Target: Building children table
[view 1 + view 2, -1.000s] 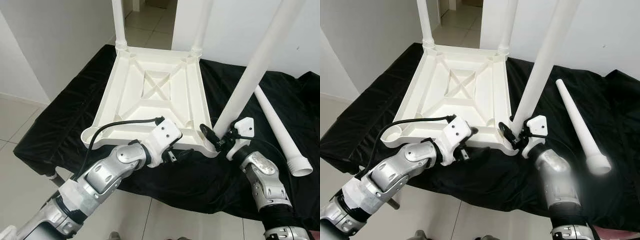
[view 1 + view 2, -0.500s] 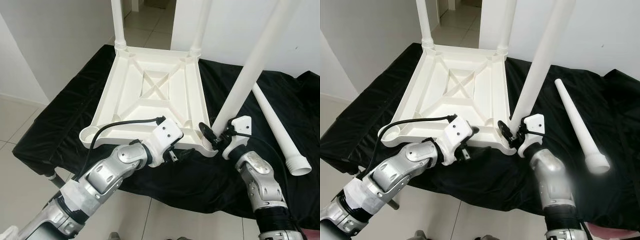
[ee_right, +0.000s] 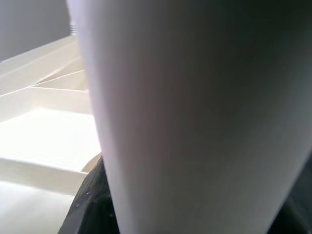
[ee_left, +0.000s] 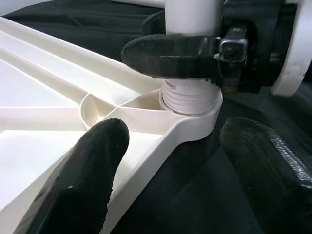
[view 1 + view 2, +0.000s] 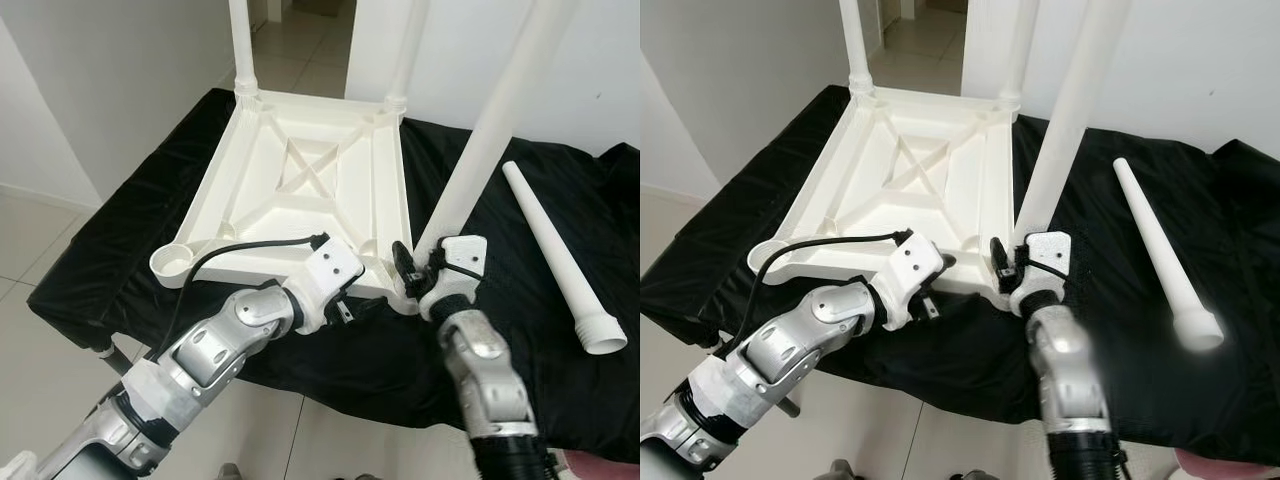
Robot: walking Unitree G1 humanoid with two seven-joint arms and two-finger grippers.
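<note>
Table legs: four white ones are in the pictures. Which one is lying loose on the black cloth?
The leg on the robot's right lies flat on the black cloth. Two stand in the far corners; the right gripper holds the fourth.

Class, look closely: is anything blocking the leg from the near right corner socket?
Nothing visible. The right hand grips the leg with its threaded end already in the corner socket of the tabletop.
</note>
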